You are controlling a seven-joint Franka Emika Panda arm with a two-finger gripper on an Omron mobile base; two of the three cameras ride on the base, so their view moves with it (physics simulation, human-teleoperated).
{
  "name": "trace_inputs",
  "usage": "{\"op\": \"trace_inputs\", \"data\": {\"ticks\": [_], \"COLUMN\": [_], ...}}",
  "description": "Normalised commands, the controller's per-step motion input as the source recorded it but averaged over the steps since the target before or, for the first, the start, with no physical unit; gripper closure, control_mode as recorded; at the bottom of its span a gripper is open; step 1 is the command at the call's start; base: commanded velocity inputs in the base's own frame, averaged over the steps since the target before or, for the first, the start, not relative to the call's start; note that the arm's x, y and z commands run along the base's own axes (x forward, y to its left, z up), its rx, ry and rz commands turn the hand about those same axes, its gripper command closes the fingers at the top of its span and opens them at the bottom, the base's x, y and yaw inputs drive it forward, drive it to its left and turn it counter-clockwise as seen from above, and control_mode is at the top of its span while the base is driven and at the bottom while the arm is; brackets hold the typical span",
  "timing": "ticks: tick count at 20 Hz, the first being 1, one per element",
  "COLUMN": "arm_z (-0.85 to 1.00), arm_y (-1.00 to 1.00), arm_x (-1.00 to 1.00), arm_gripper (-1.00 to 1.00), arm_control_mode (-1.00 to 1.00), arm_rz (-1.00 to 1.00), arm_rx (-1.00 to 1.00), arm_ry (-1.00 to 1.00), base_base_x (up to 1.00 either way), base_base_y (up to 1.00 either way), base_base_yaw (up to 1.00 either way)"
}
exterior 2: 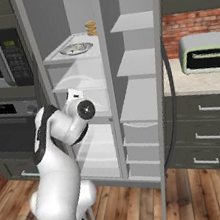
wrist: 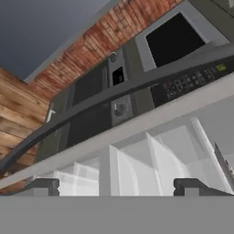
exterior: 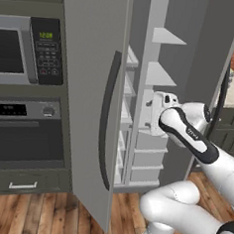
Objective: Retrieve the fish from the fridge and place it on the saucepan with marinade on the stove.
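Kitchen, fridge (exterior 2: 109, 87) doors open. Fish likely on plate (exterior 2: 76, 48) on upper shelf, too small to confirm. Claw (wrist: 116, 186) spread wide, empty, roughly mid-shelf height. Step: reaching in; next, rise toward plate.

A kitchen — fridge (exterior 2: 138, 51), microwave (exterior: 25, 49), oven (exterior: 28, 137), perhaps a toaster (exterior 2: 206, 54).
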Motion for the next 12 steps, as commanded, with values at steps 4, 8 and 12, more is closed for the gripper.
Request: {"op": "trace_inputs", "data": {"ticks": [4, 8, 12], "arm_z": [0.00, 0.00, -0.12], "arm_y": [0.20, 0.24, 0.27], "arm_x": [0.19, 0.29, 0.32], "arm_gripper": [-1.00, -1.00, -1.00], "arm_control_mode": [-1.00, -1.00, -1.00], "arm_rz": [0.16, 0.07, 0.05], "arm_rx": [0.00, 0.00, 0.00], "arm_ry": [0.00, 0.00, 0.00], "base_base_x": [0.00, 0.00, 0.00], "base_base_y": [0.00, 0.00, 0.00], "base_base_yaw": [0.00, 0.00, 0.00]}}
